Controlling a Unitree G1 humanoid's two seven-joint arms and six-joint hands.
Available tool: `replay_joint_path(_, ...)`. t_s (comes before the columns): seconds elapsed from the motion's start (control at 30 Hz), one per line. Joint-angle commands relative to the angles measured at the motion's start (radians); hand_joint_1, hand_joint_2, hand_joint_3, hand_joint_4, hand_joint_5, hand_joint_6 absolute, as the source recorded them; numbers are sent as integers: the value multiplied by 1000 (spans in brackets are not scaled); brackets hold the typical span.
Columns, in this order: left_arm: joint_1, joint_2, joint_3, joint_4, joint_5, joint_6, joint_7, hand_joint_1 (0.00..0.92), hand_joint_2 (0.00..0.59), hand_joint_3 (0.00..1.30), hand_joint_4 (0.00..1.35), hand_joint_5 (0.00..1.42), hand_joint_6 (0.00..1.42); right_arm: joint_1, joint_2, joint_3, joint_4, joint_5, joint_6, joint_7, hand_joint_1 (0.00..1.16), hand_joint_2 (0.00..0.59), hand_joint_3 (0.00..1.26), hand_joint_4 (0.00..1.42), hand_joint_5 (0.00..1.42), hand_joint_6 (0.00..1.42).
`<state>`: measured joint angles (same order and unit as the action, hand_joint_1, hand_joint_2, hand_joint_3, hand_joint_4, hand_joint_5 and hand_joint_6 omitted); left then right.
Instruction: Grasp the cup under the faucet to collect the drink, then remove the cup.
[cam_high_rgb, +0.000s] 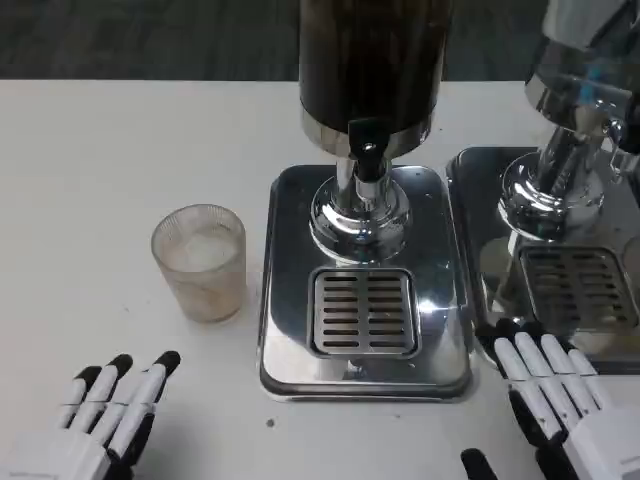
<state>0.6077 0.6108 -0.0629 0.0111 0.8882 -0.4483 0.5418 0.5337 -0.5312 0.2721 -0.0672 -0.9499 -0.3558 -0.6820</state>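
While the ribbed translucent plastic cup (200, 262) stands upright on the white table (90, 160), just left of the chrome drip tray (365, 310) and not under the black faucet (367, 150), the left hand (105, 425) and right hand (560, 400) are seen flat, fingers extended, holding nothing.

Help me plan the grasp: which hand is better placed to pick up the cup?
Left. The left hand lies open just below the cup on the same side; the right hand sits beyond the dispenser's drip tray.
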Motion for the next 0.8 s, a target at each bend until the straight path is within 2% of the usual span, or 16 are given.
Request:
replay_joint_path(0.03, -7, 6, 17, -10, -44, -24, -2, 0, 87, 0, 0, 0, 0, -10, 17, -11, -9, 16, -3, 12, 366, 446, 38, 0, 0, 56)
replay_joint_path(0.27, -40, 0, 66, 18, -152, -88, 2, 0, 77, 0, 0, 0, 0, -26, 48, -10, -28, 18, 8, 27, 370, 451, 55, 0, 0, 75)
replay_joint_path(0.43, -114, 1, 92, 78, -238, -144, -31, 0, 67, 0, 0, 0, 0, -31, 71, -7, -35, 16, 13, 34, 391, 451, 76, 0, 3, 100)
replay_joint_path(0.8, -304, -22, 107, 211, -340, -129, -119, 0, 37, 0, 0, 34, 18, -75, 114, 4, -17, 24, 5, 42, 415, 461, 125, 62, 59, 141)
